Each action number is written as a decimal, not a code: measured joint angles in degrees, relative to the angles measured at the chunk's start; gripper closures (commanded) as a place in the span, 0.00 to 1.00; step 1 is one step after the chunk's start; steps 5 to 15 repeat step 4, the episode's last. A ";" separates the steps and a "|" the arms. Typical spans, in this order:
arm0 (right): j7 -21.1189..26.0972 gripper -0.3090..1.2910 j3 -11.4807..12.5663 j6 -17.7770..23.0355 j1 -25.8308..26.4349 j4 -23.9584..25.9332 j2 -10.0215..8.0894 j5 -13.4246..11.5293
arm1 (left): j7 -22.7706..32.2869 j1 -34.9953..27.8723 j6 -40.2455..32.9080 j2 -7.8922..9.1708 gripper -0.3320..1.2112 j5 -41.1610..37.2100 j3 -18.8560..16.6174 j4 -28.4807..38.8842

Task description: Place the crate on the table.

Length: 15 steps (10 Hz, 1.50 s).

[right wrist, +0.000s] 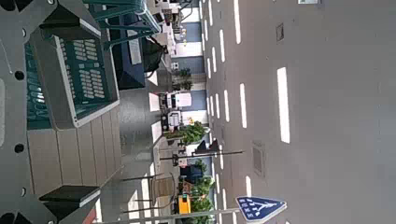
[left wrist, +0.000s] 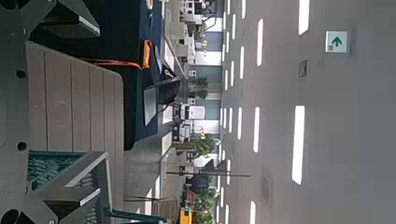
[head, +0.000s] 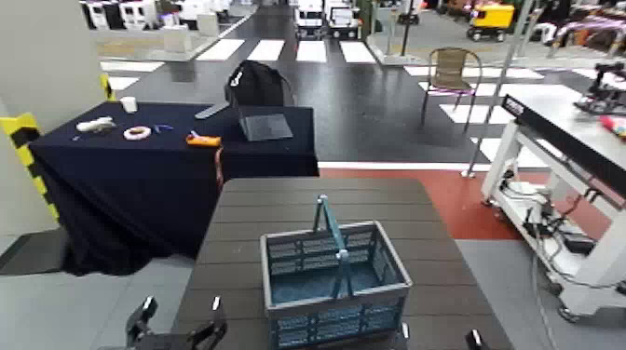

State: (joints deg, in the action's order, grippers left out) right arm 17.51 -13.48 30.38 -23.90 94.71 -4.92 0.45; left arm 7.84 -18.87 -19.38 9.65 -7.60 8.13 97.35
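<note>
The blue-teal crate [head: 333, 284] stands on the dark brown slatted table [head: 317, 209], near its front edge, with its thin hoop handle upright. My left gripper [head: 181, 326] is low at the front left of the crate, open and apart from it, with nothing between its fingers. My right gripper [head: 440, 337] is at the crate's front right, also open and empty. The left wrist view shows the left gripper [left wrist: 89, 103] over the table slats [left wrist: 65, 89] with a corner of the crate [left wrist: 56, 173] beside one finger. Past the right gripper [right wrist: 89, 112], the right wrist view shows the crate's lattice side [right wrist: 79, 75].
Behind the brown table is a table draped in navy cloth [head: 140, 177] with a laptop [head: 264, 126], a black bag [head: 256, 84] and small items. A white-framed workbench [head: 568, 158] stands at the right. A chair [head: 452, 74] is farther back, and a yellow-black striped pillar [head: 23, 130] at the left.
</note>
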 measured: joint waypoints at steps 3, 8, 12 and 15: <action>-0.02 0.27 0.33 -0.12 -0.04 0.12 0.00 -0.18 | 0.07 -0.82 -0.06 0.02 0.29 0.30 -0.22 0.10; -0.03 0.27 0.41 -0.30 -0.02 0.16 0.00 -0.35 | 0.07 -0.82 -0.06 0.03 0.29 0.31 -0.15 0.10; -0.03 0.27 0.41 -0.30 -0.02 0.16 0.00 -0.35 | 0.07 -0.82 -0.06 0.03 0.29 0.31 -0.15 0.10; -0.03 0.27 0.41 -0.30 -0.02 0.16 0.00 -0.35 | 0.07 -0.82 -0.06 0.03 0.29 0.31 -0.15 0.10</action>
